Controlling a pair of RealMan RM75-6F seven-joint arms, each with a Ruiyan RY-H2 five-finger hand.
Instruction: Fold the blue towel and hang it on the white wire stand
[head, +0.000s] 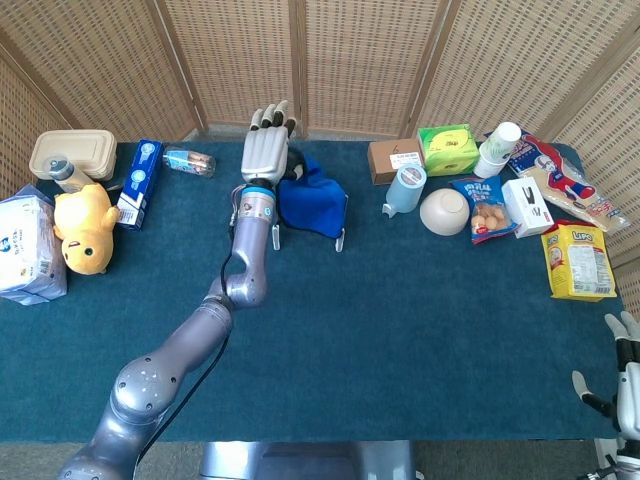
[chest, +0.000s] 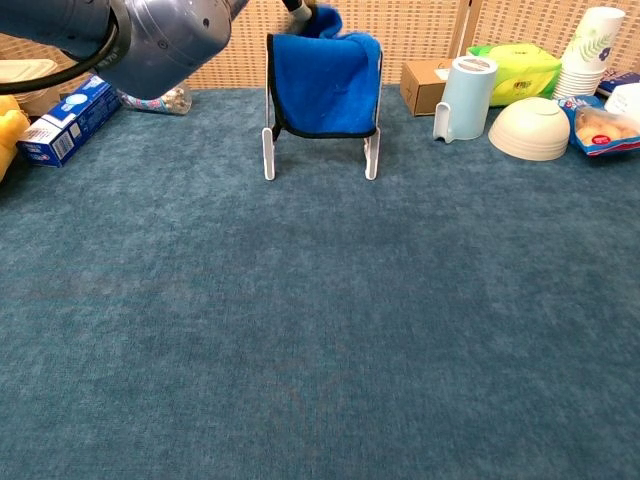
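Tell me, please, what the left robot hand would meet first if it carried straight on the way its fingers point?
Probably the wicker screen: the left robot hand points away past the table's far edge, beside the blue towel. Depth is unclear.

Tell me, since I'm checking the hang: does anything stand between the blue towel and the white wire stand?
Nothing visible does. The blue towel already drapes over the white wire stand, with the left hand at its top edge.

Head view: high above my table (head: 400, 330), looking steeply down, whole tabletop visible. Chest view: low, near table (chest: 320, 350) edge, facing forward. Both share blue towel (head: 312, 200) (chest: 325, 85) on white wire stand (head: 340, 240) (chest: 268, 150).
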